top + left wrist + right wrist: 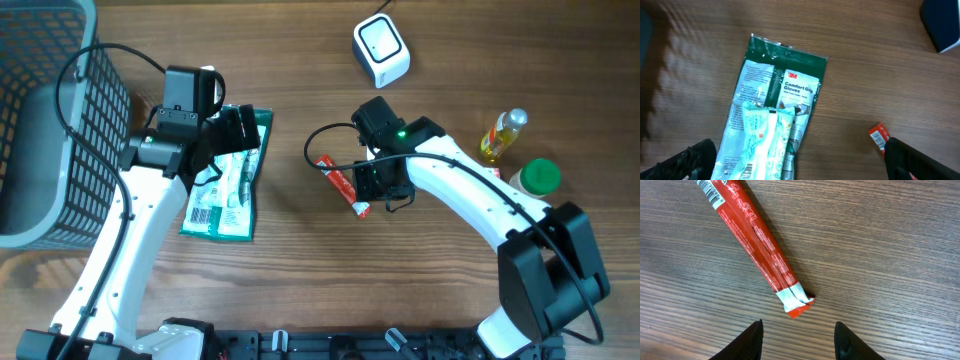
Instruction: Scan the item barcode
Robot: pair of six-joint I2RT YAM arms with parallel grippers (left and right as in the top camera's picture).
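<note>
**Two grippers open, red packet lying free on the table**

Nearest of the objects, the red stick packet (757, 240) lies flat on the wooden table (300, 280), about the middle and a little to the right. Its crimped end points toward the right gripper (797, 342). The fingers of this gripper are spread apart with nothing between them, and they do not touch the packet. A barcode (710, 191) is printed near the other end of the packet.

On the left, a green gloves pack (225, 180) lies flat. The left gripper (238, 128) is over its far part, fingers spread wide and holding nothing.

On the right stands a white container with a green lid (540, 177), and a yellow bottle (502, 135) is a little farther. A grey basket (100, 130) stands at the left side.

Farthest, the white scanner (381, 50) sits well apart from the packet.
</note>
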